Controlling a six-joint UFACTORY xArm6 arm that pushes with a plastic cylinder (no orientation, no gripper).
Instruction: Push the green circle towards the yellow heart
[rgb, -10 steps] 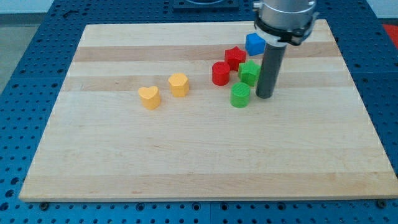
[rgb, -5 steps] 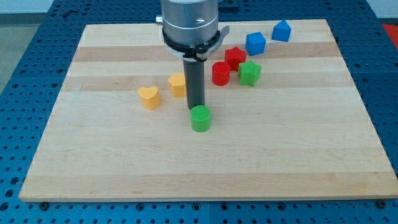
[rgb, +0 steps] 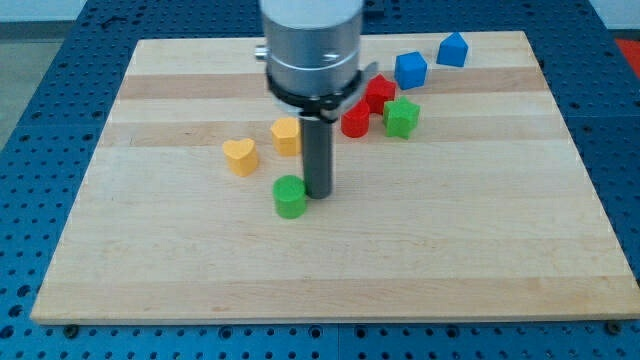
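Note:
The green circle (rgb: 291, 196) lies on the wooden board (rgb: 480, 240) a little below its middle. My tip (rgb: 319, 193) touches the circle's right side. The yellow heart (rgb: 240, 156) lies up and to the left of the circle, about a block's width away. A second yellow block (rgb: 285, 135) sits just right of the heart, right above the circle and just left of my rod.
A red circle (rgb: 354, 122), a red star (rgb: 380, 92) and a green star-like block (rgb: 402, 117) cluster at the upper right of the rod. Two blue blocks (rgb: 411, 69) (rgb: 452, 49) lie near the board's top right edge.
The green circle has slid left and slightly down, closer to the yellow heart. My tip followed it, moving left and now standing at its right side.

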